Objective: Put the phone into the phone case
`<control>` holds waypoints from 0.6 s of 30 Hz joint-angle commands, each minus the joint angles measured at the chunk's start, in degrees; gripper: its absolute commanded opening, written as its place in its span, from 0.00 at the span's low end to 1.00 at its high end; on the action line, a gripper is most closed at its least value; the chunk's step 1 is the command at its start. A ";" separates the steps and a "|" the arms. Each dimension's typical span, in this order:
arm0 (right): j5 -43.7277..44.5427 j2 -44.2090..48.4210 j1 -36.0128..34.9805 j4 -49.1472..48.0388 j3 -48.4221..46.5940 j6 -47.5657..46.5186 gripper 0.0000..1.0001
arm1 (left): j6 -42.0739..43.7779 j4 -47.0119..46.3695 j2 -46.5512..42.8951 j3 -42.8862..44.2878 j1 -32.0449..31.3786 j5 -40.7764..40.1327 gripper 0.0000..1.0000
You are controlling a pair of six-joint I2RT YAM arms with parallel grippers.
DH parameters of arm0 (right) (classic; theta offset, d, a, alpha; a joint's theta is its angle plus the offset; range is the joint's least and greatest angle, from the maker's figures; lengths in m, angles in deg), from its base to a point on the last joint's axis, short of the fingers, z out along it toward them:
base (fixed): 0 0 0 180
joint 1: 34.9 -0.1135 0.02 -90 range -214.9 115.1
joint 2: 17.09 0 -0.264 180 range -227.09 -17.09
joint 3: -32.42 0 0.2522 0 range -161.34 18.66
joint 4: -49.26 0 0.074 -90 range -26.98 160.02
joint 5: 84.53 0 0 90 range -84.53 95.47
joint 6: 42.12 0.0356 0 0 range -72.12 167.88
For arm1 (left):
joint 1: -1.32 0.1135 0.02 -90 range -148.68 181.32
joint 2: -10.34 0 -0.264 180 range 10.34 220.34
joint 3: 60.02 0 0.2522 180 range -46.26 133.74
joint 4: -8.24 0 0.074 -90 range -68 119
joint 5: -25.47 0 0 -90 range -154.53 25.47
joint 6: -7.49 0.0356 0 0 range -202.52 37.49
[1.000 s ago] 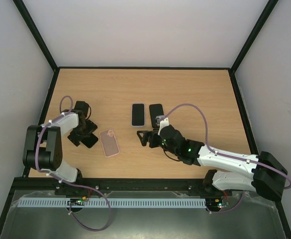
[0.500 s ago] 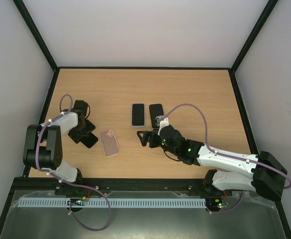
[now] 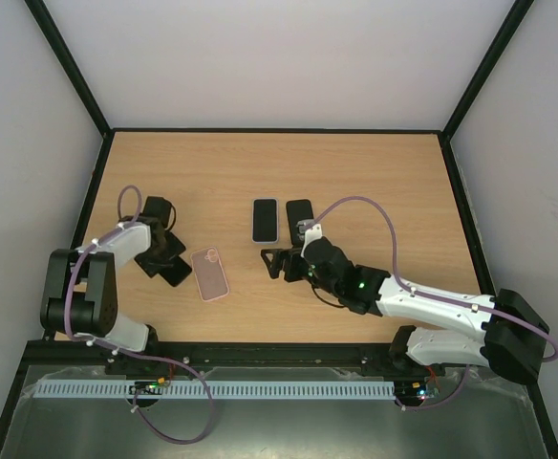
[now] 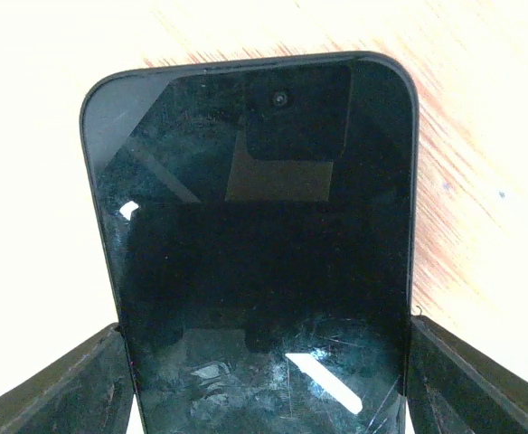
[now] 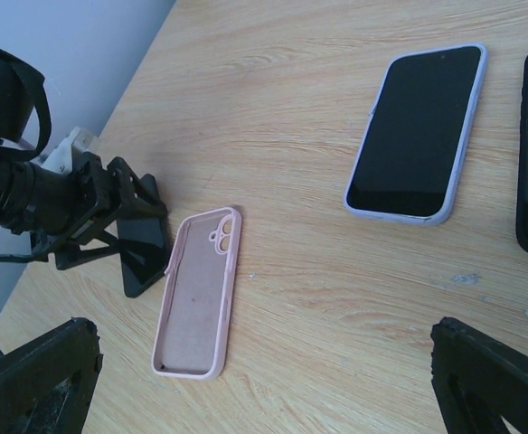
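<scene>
- A black flat smartphone [image 4: 264,226] is being clamped by the left gripper [image 3: 167,265], just beside a pink rectangular phone case [image 3: 210,274].
- The right gripper [image 3: 277,264] is being held with its fingers wide apart.

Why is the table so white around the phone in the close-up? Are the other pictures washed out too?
Left wrist: the table is overexposed, and the phone mirrors the camera with bright glints. Right wrist: even light, sharp wood grain. Top external: even light, soft shadows.
</scene>
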 commanded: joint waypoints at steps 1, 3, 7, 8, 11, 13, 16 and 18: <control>1.43 -0.36 0.16 0.72 -2.28 0.86 0.98 | -0.96 3.69 -0.66 -1.76 -1.61 5.65 0.67; 1.28 -0.15 0.17 0.30 -2.16 1.26 0.97 | -0.83 4.55 -2.06 -1.08 -2.71 5.63 0.66; 0.75 0.00 0.20 0.31 -1.94 1.93 0.97 | -0.32 6.10 -4.64 0.69 -5.46 5.56 0.65; 0.27 -0.04 0.16 0.36 -2.04 1.87 0.98 | -0.15 6.54 -5.31 1.12 -6.06 5.30 0.65; -0.64 -0.05 0.21 0.48 -1.82 2.26 0.98 | -0.11 8.62 -7.50 2.37 -7.19 3.31 0.65; -1.21 0.10 0.16 0.25 -1.47 2.84 0.98 | -0.23 9.51 -9.03 2.95 -7.55 2.91 0.65; -1.54 0.30 0.18 -1.16 -0.07 3.78 0.98 | -1.07 9.57 -11.53 3.45 -9.00 4.22 0.65; -2.21 0.18 0.17 -1.93 0.60 4.27 0.98 | -2.09 9.01 -12.68 3.79 -10.35 6.17 0.64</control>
